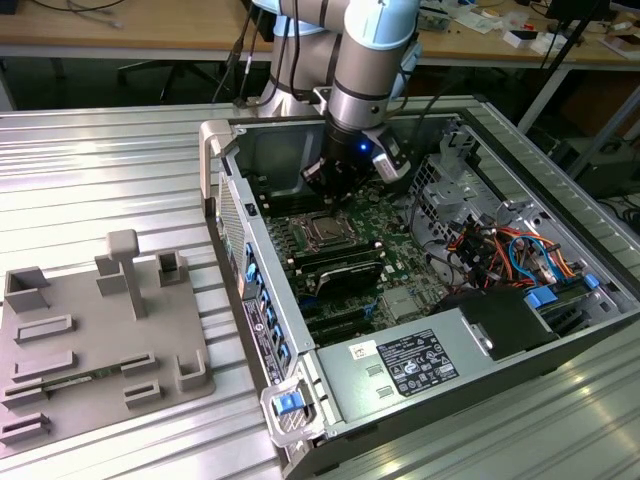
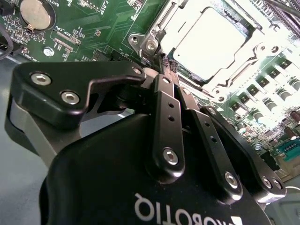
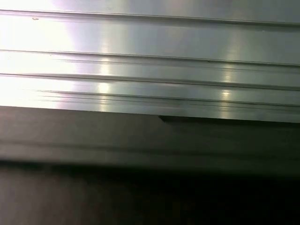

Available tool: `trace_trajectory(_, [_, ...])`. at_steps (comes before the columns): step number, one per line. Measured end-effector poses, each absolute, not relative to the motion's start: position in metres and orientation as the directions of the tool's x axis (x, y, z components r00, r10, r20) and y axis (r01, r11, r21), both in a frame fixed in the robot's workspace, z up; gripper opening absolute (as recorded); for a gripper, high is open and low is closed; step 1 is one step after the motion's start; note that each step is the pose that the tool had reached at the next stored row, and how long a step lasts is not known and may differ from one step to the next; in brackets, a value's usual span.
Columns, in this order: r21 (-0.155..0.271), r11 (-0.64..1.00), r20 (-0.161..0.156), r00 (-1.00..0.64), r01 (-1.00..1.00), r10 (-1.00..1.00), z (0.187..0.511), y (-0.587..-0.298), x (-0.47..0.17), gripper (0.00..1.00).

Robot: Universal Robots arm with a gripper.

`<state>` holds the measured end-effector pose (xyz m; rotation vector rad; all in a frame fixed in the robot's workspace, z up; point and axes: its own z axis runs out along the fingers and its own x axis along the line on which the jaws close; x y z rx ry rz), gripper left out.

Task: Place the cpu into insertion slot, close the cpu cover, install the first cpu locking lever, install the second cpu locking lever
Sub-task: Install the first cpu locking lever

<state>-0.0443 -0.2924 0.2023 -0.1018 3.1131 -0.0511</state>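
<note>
Here, one end effector (image 2: 157, 77), fingers together, touches one cpu cover (image 2: 243, 70) over one cpu (image 2: 208, 40).

Ribbed metal table (image 1: 120, 170) — wooden benches (image 1: 120, 30) behind

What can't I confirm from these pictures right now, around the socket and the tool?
- Locking levers: in the second wrist view glare washes out the cpu cover and cpu; whether either lever is latched cannot be told.
- Tool tip contact: its fingers meet near the socket corner, but their own bodies hide what they touch.
- Insertion slot in the exterior view: too small, and the arm overhangs it.
- First wrist view: only blurred metal ridges.
</note>
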Motion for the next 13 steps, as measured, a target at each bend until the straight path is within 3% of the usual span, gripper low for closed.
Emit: trace_trajectory(13, [-0.033,0.997,-0.026,-0.998,-0.065,-0.066,0.209,-0.2877,-0.043,0.11])
